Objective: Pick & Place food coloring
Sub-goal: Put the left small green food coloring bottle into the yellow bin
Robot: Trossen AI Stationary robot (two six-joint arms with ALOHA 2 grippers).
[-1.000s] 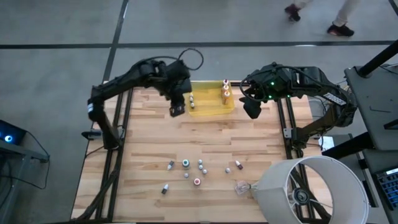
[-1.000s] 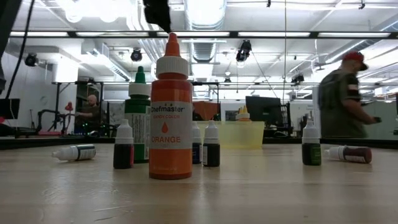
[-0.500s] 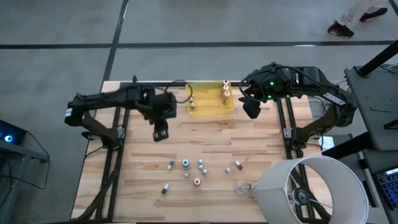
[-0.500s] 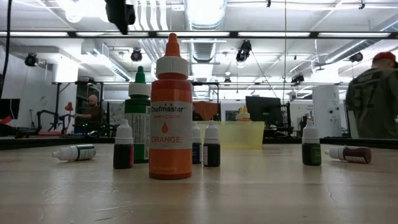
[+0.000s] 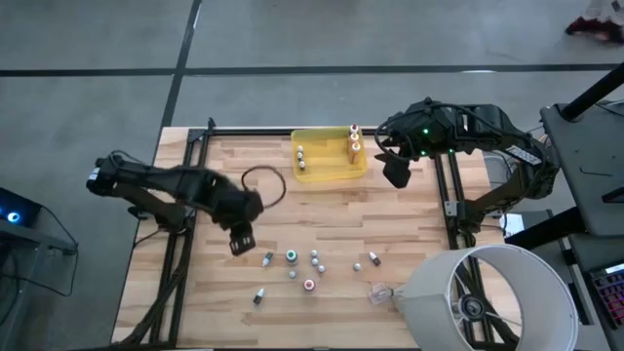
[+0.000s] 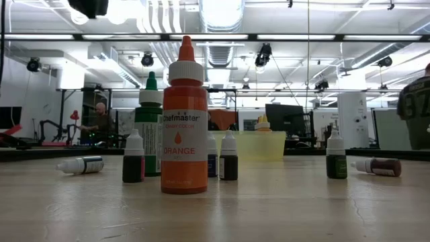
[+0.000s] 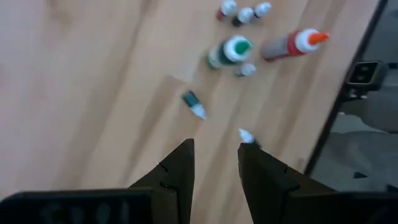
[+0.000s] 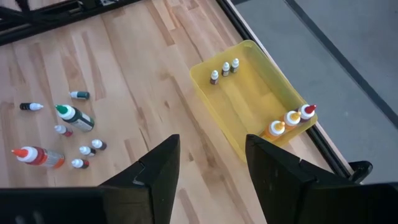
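Jaws on the left gripper [image 7: 215,163] are parted a bit with nothing between them, hanging over the wooden table [image 5: 322,210] just beside the loose cluster of tiny food coloring bottles [image 5: 310,268]. The right gripper [image 5: 396,175] waits partly open and empty by the translucent yellow tray [image 5: 330,170], which already holds a few bottles. Hard to tell which bottle it's lined up on, probably the small one lying nearest. Risk is these sit close together, so a slightly off descent could knock neighbours over or roll one away.
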